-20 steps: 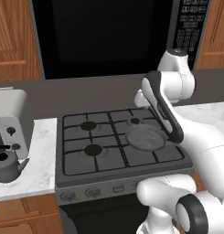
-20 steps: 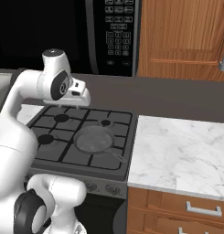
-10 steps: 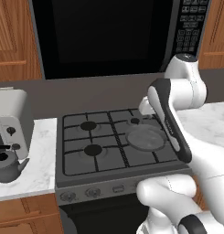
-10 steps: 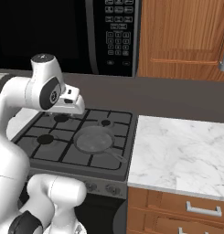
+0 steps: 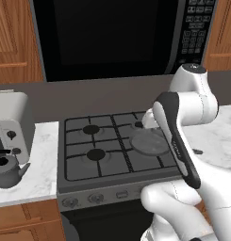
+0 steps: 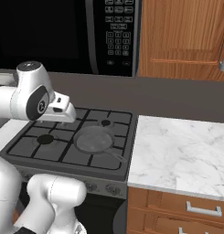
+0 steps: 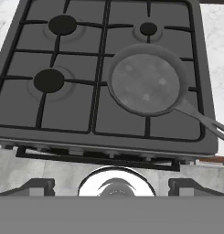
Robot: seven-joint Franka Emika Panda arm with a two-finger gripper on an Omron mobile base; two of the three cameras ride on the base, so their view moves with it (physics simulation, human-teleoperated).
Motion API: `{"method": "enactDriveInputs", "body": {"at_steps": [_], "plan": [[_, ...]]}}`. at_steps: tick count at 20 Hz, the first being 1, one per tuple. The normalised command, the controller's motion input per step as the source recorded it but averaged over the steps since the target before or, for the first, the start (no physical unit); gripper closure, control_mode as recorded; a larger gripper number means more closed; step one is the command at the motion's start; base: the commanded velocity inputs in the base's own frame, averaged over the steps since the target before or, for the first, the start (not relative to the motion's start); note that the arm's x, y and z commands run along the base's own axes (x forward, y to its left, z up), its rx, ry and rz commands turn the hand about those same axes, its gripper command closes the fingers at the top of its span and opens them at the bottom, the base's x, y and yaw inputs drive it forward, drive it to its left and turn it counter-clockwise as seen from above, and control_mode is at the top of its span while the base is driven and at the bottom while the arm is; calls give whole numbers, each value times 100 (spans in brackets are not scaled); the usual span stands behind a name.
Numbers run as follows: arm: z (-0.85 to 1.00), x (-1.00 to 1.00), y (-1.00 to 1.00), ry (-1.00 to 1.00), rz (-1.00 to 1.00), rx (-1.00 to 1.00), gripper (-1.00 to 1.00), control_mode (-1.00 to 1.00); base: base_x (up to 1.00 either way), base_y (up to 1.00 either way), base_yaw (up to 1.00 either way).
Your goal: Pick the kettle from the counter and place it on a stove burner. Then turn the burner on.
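1. Pincer [image 7: 111, 186] fingers stand wide apart at the bottom of the hand view, released, with nothing between them. It hovers above the front edge of the stove [image 7: 22, 119] and looks down on it.
2. In the left base view the kettle [image 5: 6, 171] sits upright on the tabletop [image 5: 42, 160] to the left of the stove, well apart from the arm. A pale grey appliance [image 5: 11, 136] stands just behind it.
3. One flat round grey pan [image 7: 147, 82] covers the front right burner, its handle pointing toward the stove's front right corner.
4. Three black burner caps show uncovered in the hand view: a stove burner [image 7: 48, 80] at front left, another [image 7: 63, 24] at rear left, and a smaller cap [image 7: 148, 29] at rear right.
5. Nothing stands on the front left or rear left burners; the pan takes up the front right one.
6. A row of knobs [image 5: 95, 197] runs along the stove front in the left base view. A black microwave [image 5: 112, 33] hangs above the stove.
7. The right base view shows a second stretch of marble tabletop [image 6: 182, 155] to the right of the stove, with a wooden drawer [image 6: 177, 215] under it.
8. In both base views the white arm crosses in front of the stove's rear burners and hides part of them.
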Motion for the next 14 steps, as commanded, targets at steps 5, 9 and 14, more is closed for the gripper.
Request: {"method": "enactDriveInputs", "body": {"at_steps": [5, 9, 14], "plan": [[-6, -29, 21, 1, 0, 0, -100, -100, 0, 0, 0], [-3, -30, 30, 0, 0, 0, -100, -100, 0, 0, 0], [-3, -24, 48, -4, 0, 0, -100, -100, 0, 0, 0]]}}
